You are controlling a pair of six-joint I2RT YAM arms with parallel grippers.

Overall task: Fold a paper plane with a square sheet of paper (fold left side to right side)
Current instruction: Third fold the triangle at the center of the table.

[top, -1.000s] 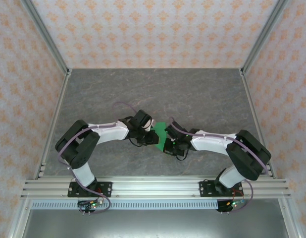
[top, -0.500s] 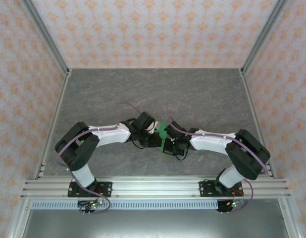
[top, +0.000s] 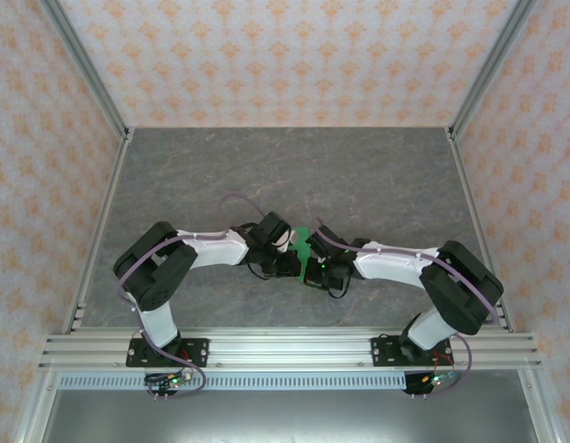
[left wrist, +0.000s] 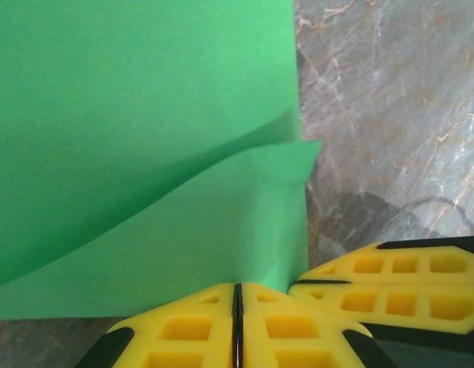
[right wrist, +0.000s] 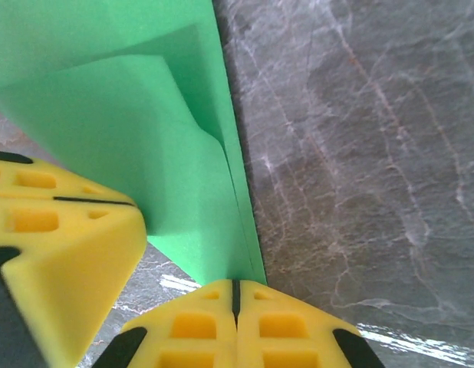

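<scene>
Left gripper (top: 292, 258), overhead view: at the left flank of the square sheet of paper (top: 303, 242), with the right gripper (top: 313, 269) at the sheet's near-right flank. The sheet is a small green patch on the grey table (top: 377, 175) between them, equally near both arms. I cannot read the finger gap from here.

Left wrist view: left gripper (left wrist: 237, 326) fingers are pressed together on the sheet's (left wrist: 130, 115) near edge. The upper layer bows above the lower, uncreased. The sheet extends straight away from the fingertips. Right gripper (left wrist: 390, 285) sits just off the sheet's near-right corner, also closed.

Right wrist view: right gripper (right wrist: 235, 322) pinches the sheet's (right wrist: 106, 100) near corner. The layered edge runs away up-left. Left gripper (right wrist: 60, 245) is at the sheet's left. I judge the crowded fingers to be the obstacle to flattening.
</scene>
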